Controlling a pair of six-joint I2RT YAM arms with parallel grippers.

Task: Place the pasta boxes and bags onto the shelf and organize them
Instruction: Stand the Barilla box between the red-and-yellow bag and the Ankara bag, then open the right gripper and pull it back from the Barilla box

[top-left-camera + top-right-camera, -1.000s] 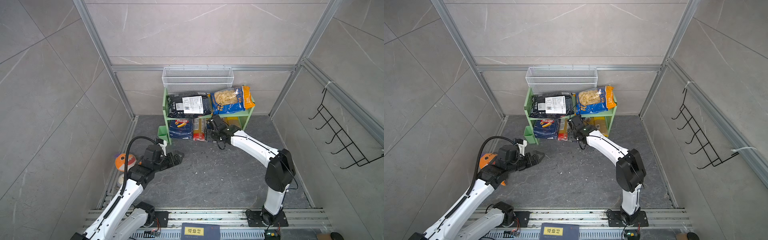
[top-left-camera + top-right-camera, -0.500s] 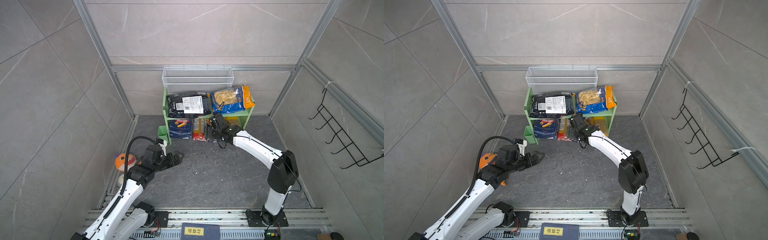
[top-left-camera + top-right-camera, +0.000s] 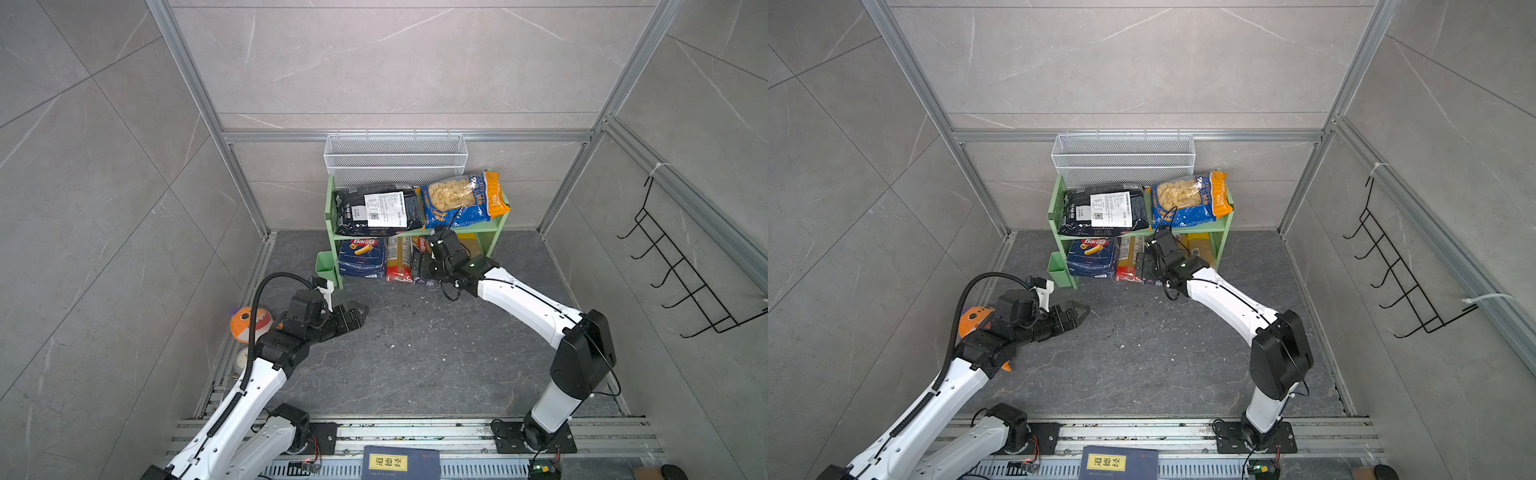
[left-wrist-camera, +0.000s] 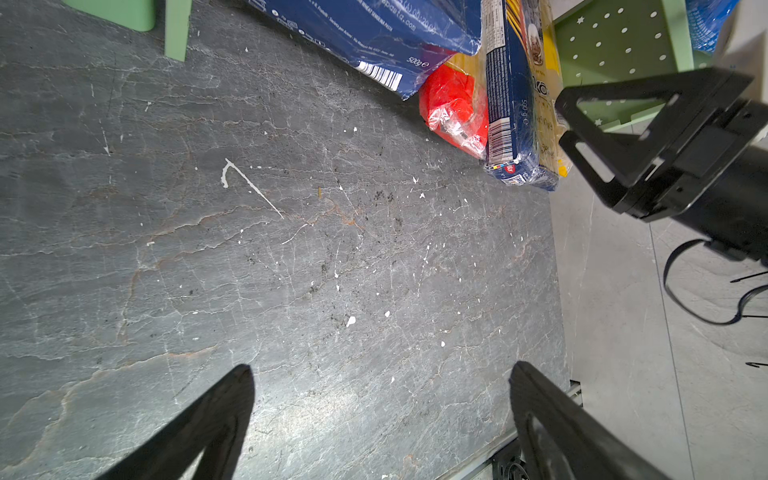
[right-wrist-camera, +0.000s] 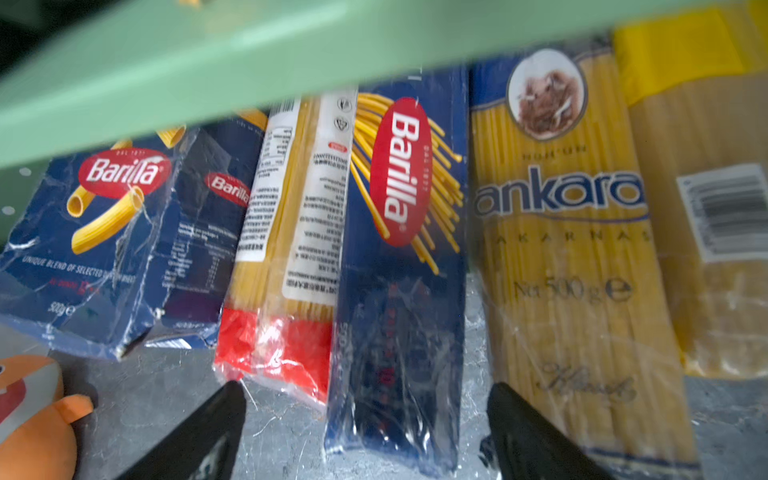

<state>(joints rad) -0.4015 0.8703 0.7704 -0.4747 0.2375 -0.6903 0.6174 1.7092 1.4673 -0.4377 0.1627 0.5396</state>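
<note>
narrow barilla box [image 5: 399, 249] low in shelf [image 5: 208, 62], rt tool [image 5: 366, 385] open round it.

"Barilla": rigatoni box [image 5: 83, 249], narrow box [image 5: 399, 291]; "ankara", "500 g": spag. pack [image 5: 561, 249].

— Where do the top views look from?
— High over the front rail [image 3: 415, 432], tilted down toward the back wall [image 3: 395, 62]. They stand far off. Both top views hold the whole cell, from rail to shelf [image 3: 486, 226] [image 3: 1200, 227], in nearly the same picture.
— The left wrist view?
— Low over the floor [image 4: 291, 270], looking past its own fingers [image 4: 208, 424] toward the shelf's foot.
— The right wrist view?
— Nearest of all, just under the shelf's upper board, facing the lower tier past its fingers [image 5: 199, 428].
— What do the wrist views share?
— The narrow Barilla box [image 4: 509, 104] [image 5: 399, 291] and the red-ended spaghetti pack [image 4: 453, 108] [image 5: 274, 349].
</note>
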